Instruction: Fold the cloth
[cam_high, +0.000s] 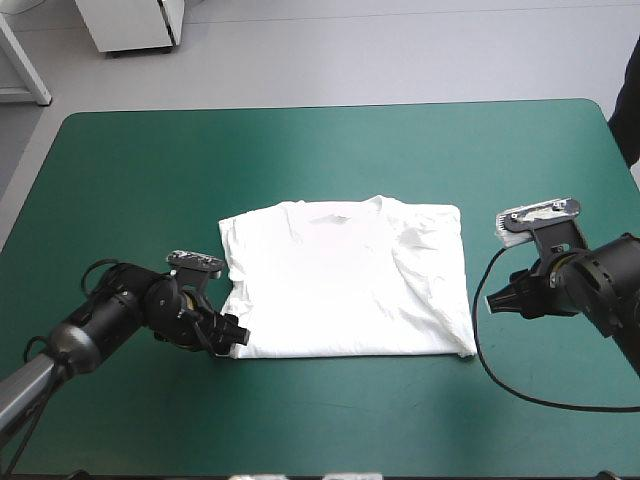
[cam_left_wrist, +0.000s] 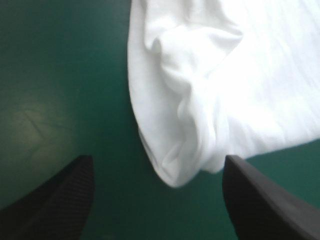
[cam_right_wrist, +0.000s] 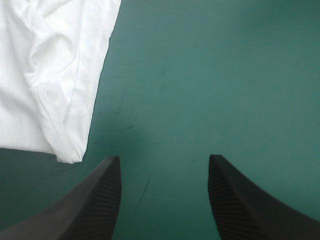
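White and short-sleeved, the T-shirt (cam_high: 345, 280) is lying flat on the teal-green cover (cam_high: 130, 200), about midway across the table, its neckline pointing toward the far edge and its sleeves tucked in so that the outline is reading as a rough rectangle. A diagonal crease is running down the shirt's right part, where a layer of cloth is lying folded over. The left gripper (cam_high: 233, 337) is sitting low at the shirt's near left corner. In the left wrist view its black fingers (cam_left_wrist: 60, 200) are standing wide apart, with the rounded, bunched corner of the shirt reaching into the gap between their tips. They are not clamping it, and whether either finger is touching the cloth cannot be told. The right gripper (cam_high: 497, 298) is hovering just beside the shirt's right edge, close to its near right corner. Its fingers (cam_right_wrist: 90, 200) are likewise spread apart and holding nothing, with bare cover between them and the shirt's doubled corner lying ahead and off to one side.
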